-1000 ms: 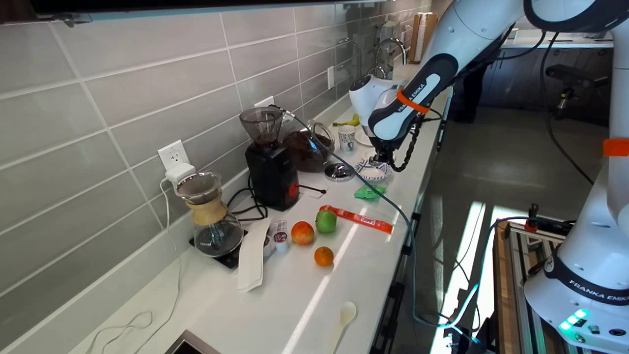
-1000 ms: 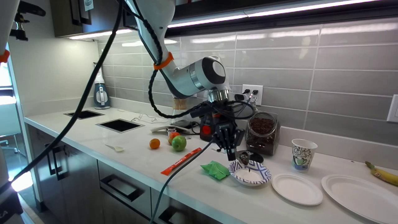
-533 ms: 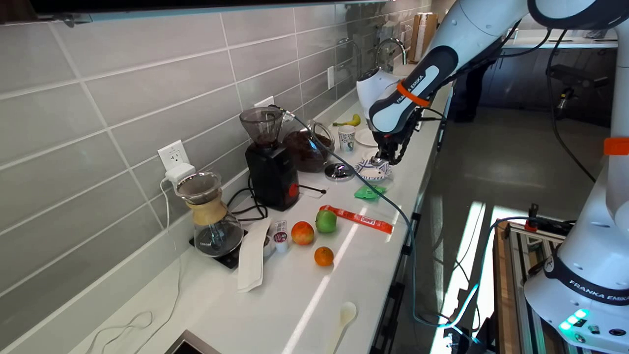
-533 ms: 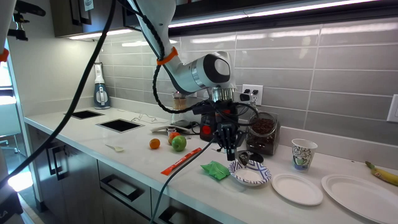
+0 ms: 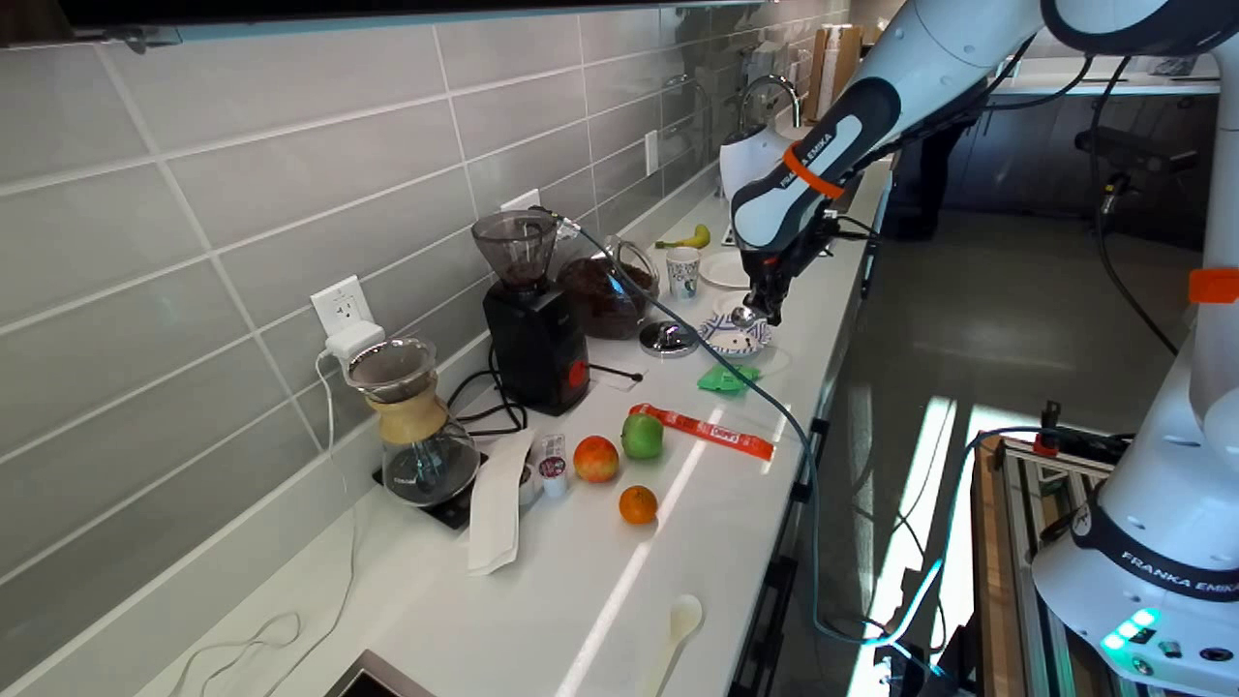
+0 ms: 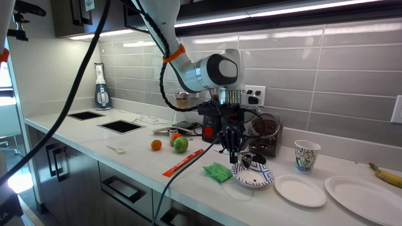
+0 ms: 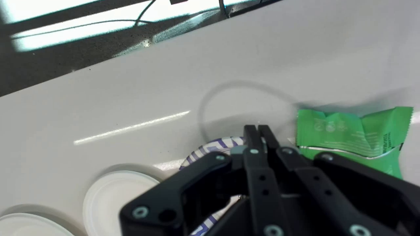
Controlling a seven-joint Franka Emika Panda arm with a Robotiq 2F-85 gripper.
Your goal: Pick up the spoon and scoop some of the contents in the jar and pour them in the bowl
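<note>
- Robot gripper, its two fingers pinched almost together, apparently clenching the handle of a metal spoon; the handle itself is mostly hidden.
- The spoon's head hangs above the edge of a blue-patterned paper bowl on the white tabletop; whether it carries anything cannot be told.
- Set back from the bowl stands the glass jar of coffee beans.
- The step looks like pouring. To do it well: keep the pinch firm, bring the head over the bowl's middle, stay low, and turn the arm's wrist slowly so beans slide rather than scatter. Light paper would probably skid if nudged, perhaps into the green packet just beside it.
- Compared with half a second ago, in an exterior view the wrist sits more directly above the fingertips, while the spoon's head has barely moved. Small dark specks, perhaps beans, now show in the bowl, where none could be made out then.
</note>
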